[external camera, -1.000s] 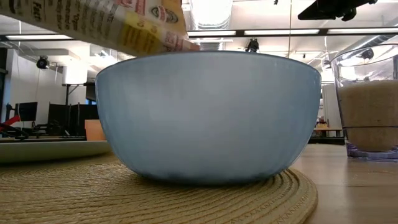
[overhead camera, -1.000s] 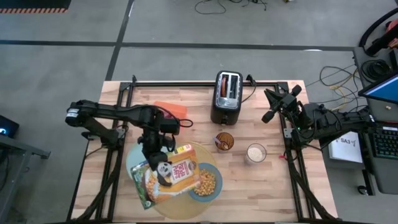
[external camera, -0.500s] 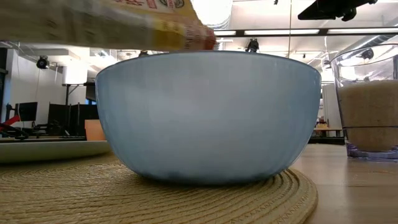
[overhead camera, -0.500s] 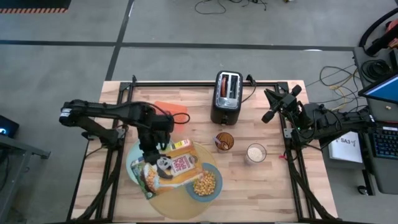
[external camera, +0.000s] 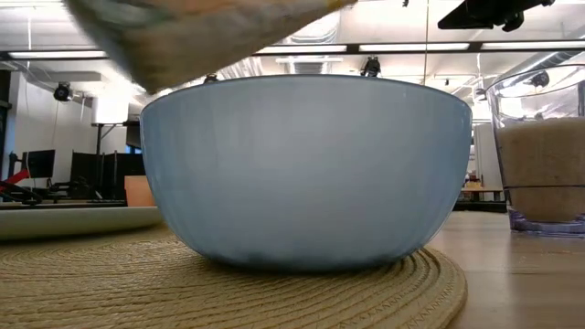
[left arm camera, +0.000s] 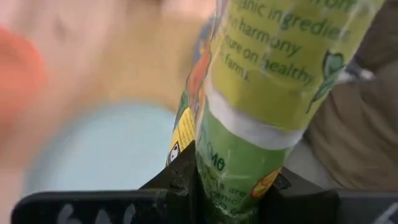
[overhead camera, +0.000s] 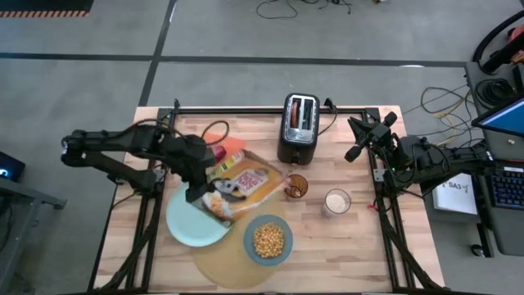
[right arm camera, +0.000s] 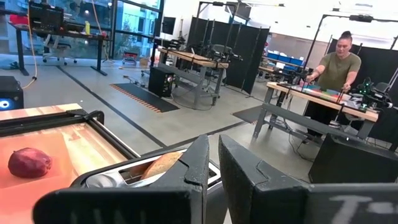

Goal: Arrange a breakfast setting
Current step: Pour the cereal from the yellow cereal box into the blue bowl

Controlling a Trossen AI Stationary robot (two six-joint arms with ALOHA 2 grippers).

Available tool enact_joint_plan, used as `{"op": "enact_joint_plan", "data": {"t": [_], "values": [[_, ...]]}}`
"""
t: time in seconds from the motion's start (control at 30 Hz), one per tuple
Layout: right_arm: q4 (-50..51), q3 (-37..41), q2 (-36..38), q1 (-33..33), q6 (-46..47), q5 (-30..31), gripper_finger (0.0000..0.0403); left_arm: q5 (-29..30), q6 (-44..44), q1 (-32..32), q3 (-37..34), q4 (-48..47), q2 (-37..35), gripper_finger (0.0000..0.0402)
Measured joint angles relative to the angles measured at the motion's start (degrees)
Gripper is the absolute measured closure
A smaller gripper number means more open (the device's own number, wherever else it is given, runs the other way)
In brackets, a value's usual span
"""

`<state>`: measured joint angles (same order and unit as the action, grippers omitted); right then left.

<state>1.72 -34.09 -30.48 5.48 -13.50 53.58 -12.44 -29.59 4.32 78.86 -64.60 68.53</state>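
My left gripper (overhead camera: 202, 189) is shut on a yellow and green cereal box (overhead camera: 248, 184), held above the table between the pale blue plate (overhead camera: 192, 226) and the toaster. The box shows blurred in the low view (external camera: 201, 37). The blue bowl (overhead camera: 249, 239) holds yellow cereal (overhead camera: 269, 240) and stands on the round tan placemat (overhead camera: 237, 266), as does the plate. A red onion (overhead camera: 218, 153) lies on an orange sheet. A bagel (right arm camera: 160, 165) sticks up out of the toaster slot. My right gripper (overhead camera: 359, 138) waits shut at the far right. No spoon shows. My left gripper pinches the box's green end (left arm camera: 231, 168) between its two fingers (left arm camera: 177, 180), which stand on the box's two broad faces. The fingers come from the table's left. The box reaches away from them toward the table's right, lifted clear of plate and placemat.
The black toaster (overhead camera: 299, 129) stands at the far middle. A small cup with brown contents (overhead camera: 295, 186) and a glass of pale drink (overhead camera: 336, 201) stand right of the box. A person works at a bench in the room behind (right arm camera: 339, 68).
My left gripper has drawn back toward the table's far left and turned, still shut on the box. The box, which was tipped over the bowl and placemat, has swung toward the far edge and now lies pointing to the right, clear of the bowl.
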Motion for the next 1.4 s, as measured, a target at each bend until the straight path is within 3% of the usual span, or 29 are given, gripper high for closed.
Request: {"op": "enact_joint_plan", "data": {"t": [0.13, 0.3, 0.77, 0.93, 1.17, 1.4], "values": [[0.0, 0.0, 0.0, 0.0, 0.0, 0.0, 0.0376, 9.9, 4.9, -0.1, -1.4, 6.1, -1.9, 0.0336], [0.0, 0.0, 0.0, 0.0, 0.0, 0.0, 0.0376, 30.9, 8.3, -0.1, -5.9, 12.7, -4.9, 0.0336], [-0.4, 0.0, 0.0, 0.0, -0.2, 0.0, 0.0376, 78.7, 6.4, -7.0, -25.8, 29.6, -20.8, 0.0336], [-0.7, 0.0, 0.0, 0.0, -0.2, 0.0, 0.0376, 82.0, 0.9, -12.3, -35.0, 37.2, -22.5, 0.0336], [-0.7, 0.0, 0.0, 0.0, -0.1, 0.0, 0.0376, 85.0, -6.6, -19.8, -47.8, 40.0, -22.6, 0.0336], [-0.7, 0.0, 0.0, 0.0, -0.1, 0.0, 0.0376, 83.9, -16.1, -20.9, -60.0, 50.7, -21.5, 0.0337]]}}
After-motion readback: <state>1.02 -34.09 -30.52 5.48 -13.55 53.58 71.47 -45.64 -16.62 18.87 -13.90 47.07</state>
